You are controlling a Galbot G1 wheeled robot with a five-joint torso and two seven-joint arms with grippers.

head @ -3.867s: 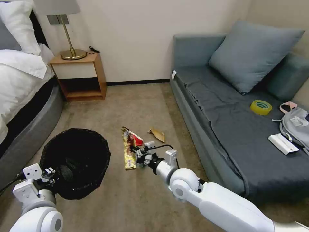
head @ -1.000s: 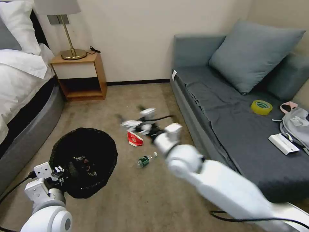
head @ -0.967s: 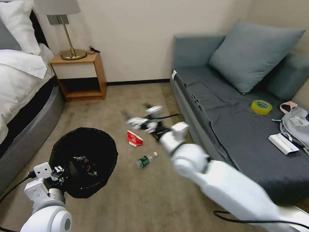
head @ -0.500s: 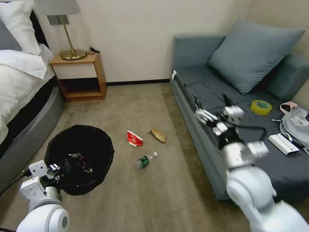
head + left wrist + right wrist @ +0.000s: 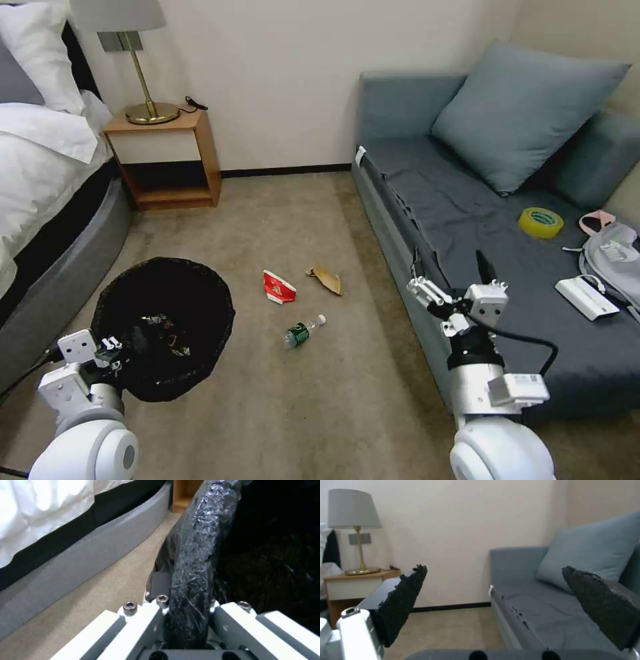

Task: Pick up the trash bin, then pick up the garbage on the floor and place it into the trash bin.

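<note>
The trash bin [image 5: 200, 300], lined with a crinkly black bag, is held up off the carpet at the left, with small litter pieces lying inside. My left gripper [image 5: 113, 351] is shut on its near rim; the left wrist view shows the bagged rim [image 5: 195, 555] clamped in the left gripper [image 5: 188, 620]. On the floor lie a red-and-white carton [image 5: 279, 287], a brown paper scrap [image 5: 325, 279] and a small green-labelled bottle [image 5: 303, 331]. My right gripper [image 5: 453, 283] is raised beside the sofa's front edge, open and empty; its black pads [image 5: 403, 600] stand wide apart.
A grey sofa [image 5: 467, 220] with a pillow [image 5: 527, 110] fills the right, holding a yellow tape roll [image 5: 541, 222], a white box [image 5: 587, 298] and a bag [image 5: 617, 257]. A bedside table [image 5: 167, 157] with a lamp [image 5: 137, 60] and a bed [image 5: 47, 167] are at the left.
The gold-brown wrapper is gone from the floor. My right arm swung from over the litter back to the sofa's front edge, its gripper open. The bin shifted slightly away from me.
</note>
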